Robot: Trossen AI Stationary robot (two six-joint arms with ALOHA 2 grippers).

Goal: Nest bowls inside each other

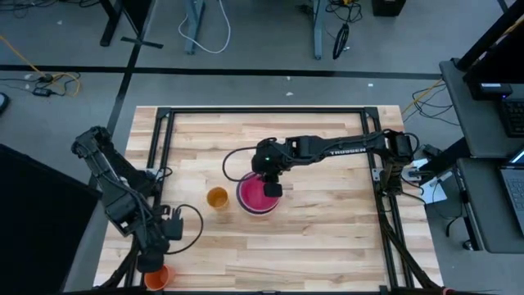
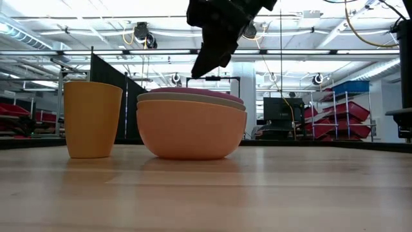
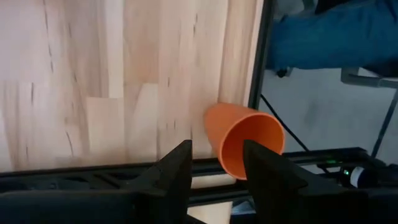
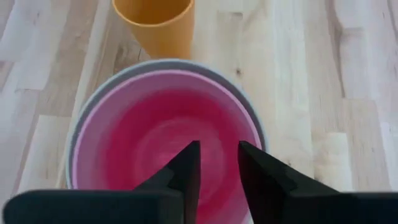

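Observation:
The bowls stand nested in one stack [image 1: 258,195] at mid-table. In the low view an orange bowl [image 2: 187,132] is lowest, with a grey bowl [image 2: 193,100] in it. The right wrist view shows a pale pink rim [image 4: 87,124] and a magenta bowl [image 4: 155,130] innermost. My right gripper [image 4: 217,149] hovers open just above the stack, its fingers [image 2: 199,69] clear of the top rim. My left gripper [image 1: 151,264] is at the table's near left corner, part open above a narrow orange cup [image 3: 245,137]. My left gripper does not hold the orange cup. Both fingers are above the cup. The fingers point steeply down from above. The cup stands upright below them at the table's edge.
An amber cup [image 1: 216,197] stands upright just left of the stack, also seen in the low view [image 2: 92,119]. A black frame [image 1: 262,111] runs round the wooden table. Bare wood lies to the right of the stack and along the near side.

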